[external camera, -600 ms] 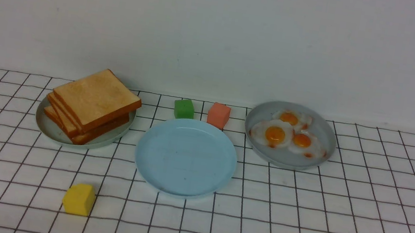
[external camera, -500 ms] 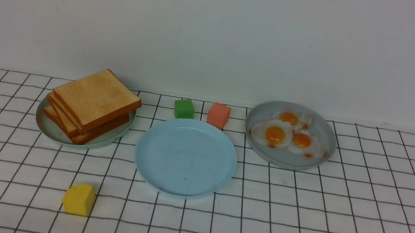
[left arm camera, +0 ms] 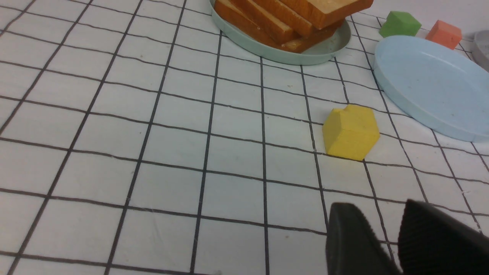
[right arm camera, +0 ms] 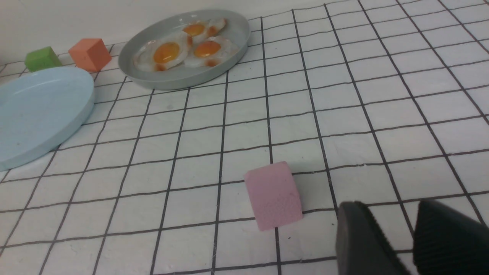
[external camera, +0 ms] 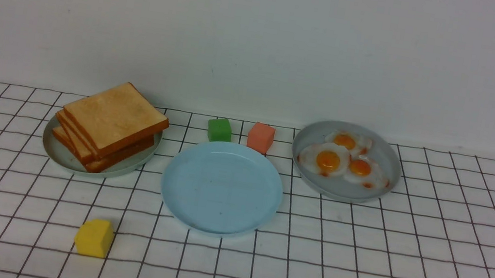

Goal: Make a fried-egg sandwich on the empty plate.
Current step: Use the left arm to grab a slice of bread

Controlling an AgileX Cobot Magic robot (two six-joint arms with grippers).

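Change: nothing is being registered as moved across the last three front-view frames; plates, food and blocks are being shown in identical spots.
Meaning: the task is being judged as not yet started; no pick is being attempted.
Left gripper [left arm camera: 380,204]: being seen only in its own wrist view, low over the grid cloth [external camera: 358,253]. The fingers are being held part open, and nothing is being gripped. The yellow block [left arm camera: 350,131] is being framed ahead of it, apart.
Right gripper [right arm camera: 389,204]: same posture, part open and empty. The pink block [right arm camera: 273,194] is being framed just beside it, not touching.
Empty plate [external camera: 220,189]: being shown bare, mid-table, between the toast plate [external camera: 63,158] on the left and the egg plate [external camera: 342,192] on the right.
Fried egg [external camera: 328,161]: being kept on the egg plate, on the side nearest the empty plate, touching two smaller eggs.
Toast pile [external camera: 112,123]: being left stacked and fanned on the toast plate.
Fried-egg sandwich: not being built yet; no slice is lying on the empty plate.
Next (judgement): a toast slice is being expected as the first pick, the left arm being nearer to it.
Risk (judgement): the green block [external camera: 219,130] and the orange block [external camera: 261,137] are sitting just behind the empty plate and could be nudged during placing.
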